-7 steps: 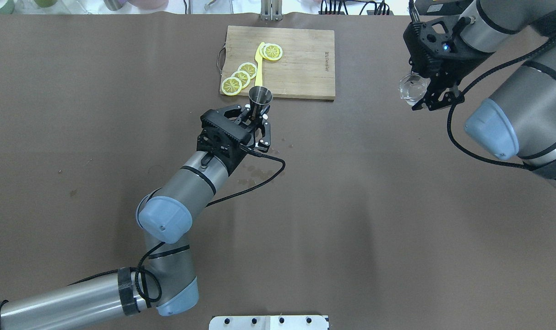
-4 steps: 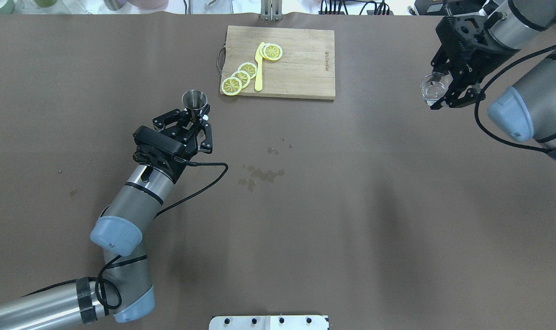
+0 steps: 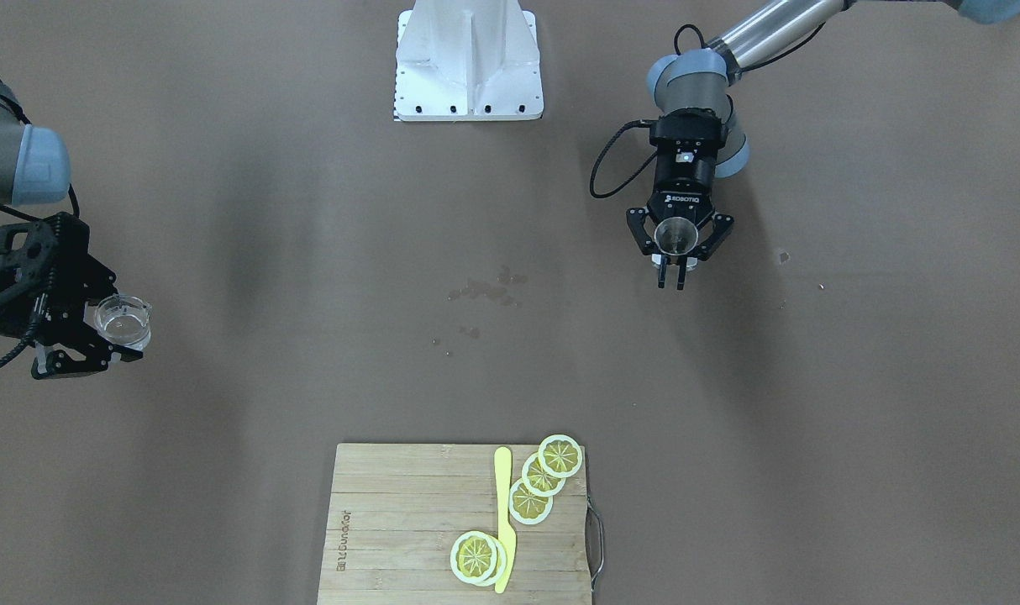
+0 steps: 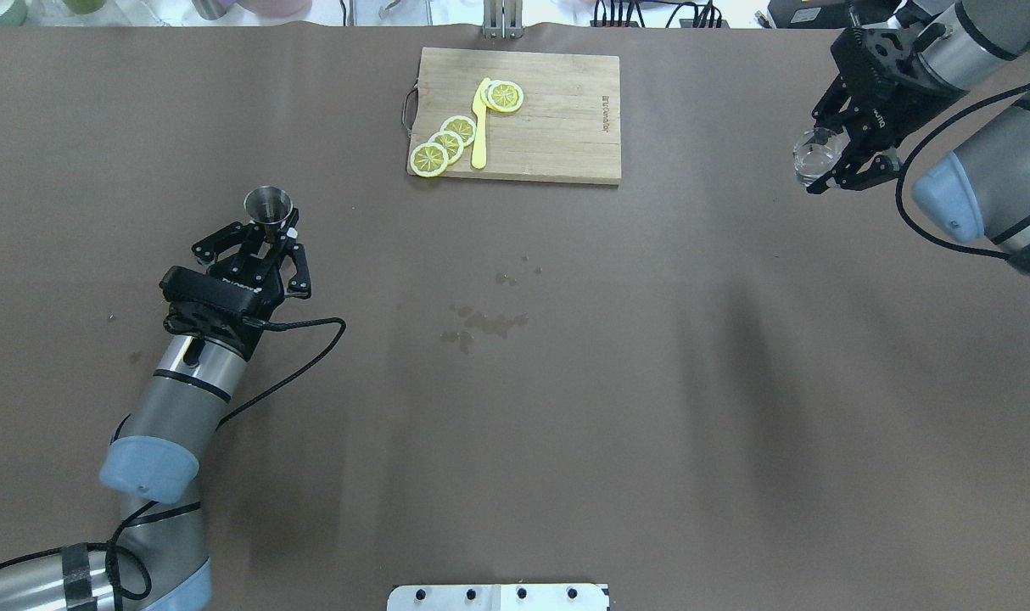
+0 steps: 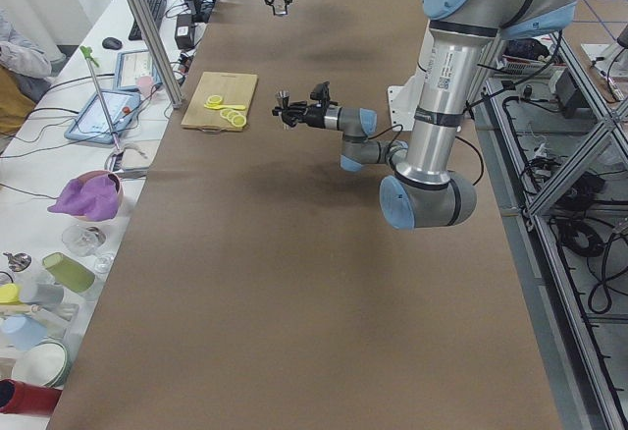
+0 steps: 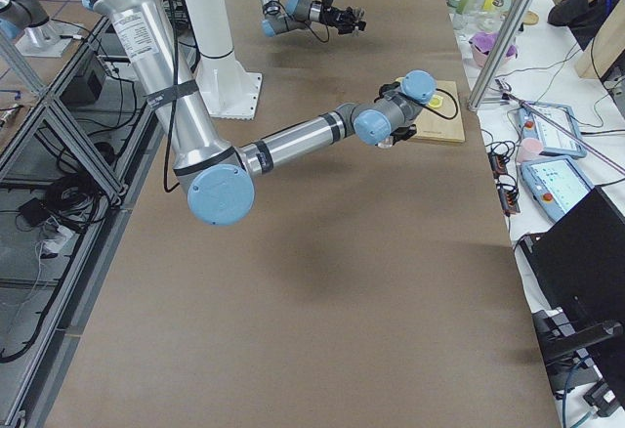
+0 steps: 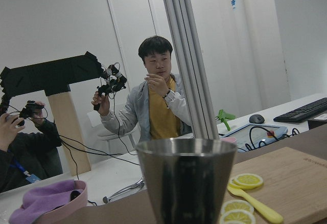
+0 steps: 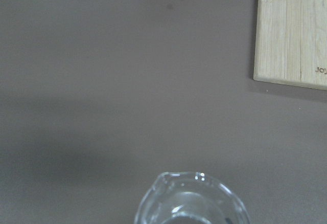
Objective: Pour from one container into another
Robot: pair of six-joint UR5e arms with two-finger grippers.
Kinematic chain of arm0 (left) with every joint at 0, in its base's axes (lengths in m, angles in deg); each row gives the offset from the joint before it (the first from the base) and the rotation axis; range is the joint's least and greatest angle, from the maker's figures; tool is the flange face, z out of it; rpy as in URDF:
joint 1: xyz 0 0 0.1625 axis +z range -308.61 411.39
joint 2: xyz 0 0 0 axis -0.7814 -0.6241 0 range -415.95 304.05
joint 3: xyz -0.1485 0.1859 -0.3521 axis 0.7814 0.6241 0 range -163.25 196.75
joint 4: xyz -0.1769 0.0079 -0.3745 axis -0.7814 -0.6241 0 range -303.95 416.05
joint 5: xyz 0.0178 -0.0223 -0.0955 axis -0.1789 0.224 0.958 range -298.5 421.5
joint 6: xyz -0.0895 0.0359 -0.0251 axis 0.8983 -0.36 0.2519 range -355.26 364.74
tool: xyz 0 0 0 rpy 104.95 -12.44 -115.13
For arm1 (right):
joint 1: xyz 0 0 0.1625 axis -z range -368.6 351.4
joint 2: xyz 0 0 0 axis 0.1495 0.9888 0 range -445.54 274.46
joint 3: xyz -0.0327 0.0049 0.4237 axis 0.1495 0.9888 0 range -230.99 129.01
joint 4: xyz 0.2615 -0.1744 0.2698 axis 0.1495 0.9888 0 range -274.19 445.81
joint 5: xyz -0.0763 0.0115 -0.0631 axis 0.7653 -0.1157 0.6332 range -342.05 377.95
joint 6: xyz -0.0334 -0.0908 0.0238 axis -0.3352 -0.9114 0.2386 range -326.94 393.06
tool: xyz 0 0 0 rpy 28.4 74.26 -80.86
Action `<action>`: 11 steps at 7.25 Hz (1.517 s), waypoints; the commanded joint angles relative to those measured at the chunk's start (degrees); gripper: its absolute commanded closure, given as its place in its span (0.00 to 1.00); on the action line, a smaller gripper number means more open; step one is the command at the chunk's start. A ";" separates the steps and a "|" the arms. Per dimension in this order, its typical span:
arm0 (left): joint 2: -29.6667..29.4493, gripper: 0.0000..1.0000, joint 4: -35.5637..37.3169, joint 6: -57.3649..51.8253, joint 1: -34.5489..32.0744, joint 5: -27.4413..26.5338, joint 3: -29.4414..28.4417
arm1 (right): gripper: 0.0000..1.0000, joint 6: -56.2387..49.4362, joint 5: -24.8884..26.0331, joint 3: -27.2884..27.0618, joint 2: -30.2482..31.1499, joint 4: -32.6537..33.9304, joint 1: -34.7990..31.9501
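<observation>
A steel measuring cup (image 4: pixel 267 205) stands upright above the table's left half, with my left gripper (image 4: pixel 271 232) shut on its lower part. In the front view the steel cup (image 3: pixel 676 235) sits between the fingers. Its rim shows low in the middle of the left wrist view as the steel cup (image 7: pixel 186 180). Far right, my right gripper (image 4: pixel 827 159) is shut on a small clear glass (image 4: pixel 814 158), held above the table. In the front view the glass (image 3: pixel 123 321) shows at the left edge; the glass rim (image 8: pixel 191 201) appears low in the right wrist view. The two containers are far apart.
A wooden cutting board (image 4: pixel 557 127) at the back centre carries lemon slices (image 4: pixel 445 142) and a yellow knife (image 4: pixel 479 119). Wet drops (image 4: pixel 481 322) mark the brown mat mid-table. A white base plate (image 4: pixel 498 596) sits at the near edge. People sit beyond the table's far edge.
My left arm has swung left with the steel cup, away from the cutting board. My right arm has carried the glass further right and back.
</observation>
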 commanded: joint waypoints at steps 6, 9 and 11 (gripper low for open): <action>11.39 1.00 8.07 23.91 4.46 -8.03 1.79 | 1.00 4.38 -1.42 9.27 2.61 -17.89 0.14; 12.09 1.00 11.00 28.21 4.38 -8.04 1.70 | 1.00 12.19 -0.98 14.37 3.05 -32.64 1.10; 14.99 1.00 11.44 32.28 4.38 -8.12 2.23 | 1.00 19.04 0.24 16.31 3.31 -41.16 2.76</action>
